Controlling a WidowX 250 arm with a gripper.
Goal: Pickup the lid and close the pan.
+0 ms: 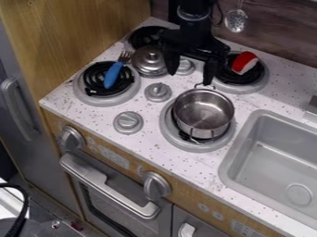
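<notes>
- Speckled counter (96, 118) and dark backsplash (278, 39) surround the pan (203, 113), which sits uncovered on its burner (198, 147).
- The lid (148, 67) lies beyond and left of the pan, knob (151, 55) up. The gripper (189, 77) hangs empty beyond the pan, its fingers spread wide.
- I'd shift left until the knob is centred between the fingers, lower, and pinch it squarely so the lid doesn't tip.
- Then I'd lift it above the pan's rim and far handle (204, 85), centre it, lower it level and let go.
- One finger hides a bit of the lid's edge; the arm (195, 23) is cut off above. I can't judge how high the fingertips are.
</notes>
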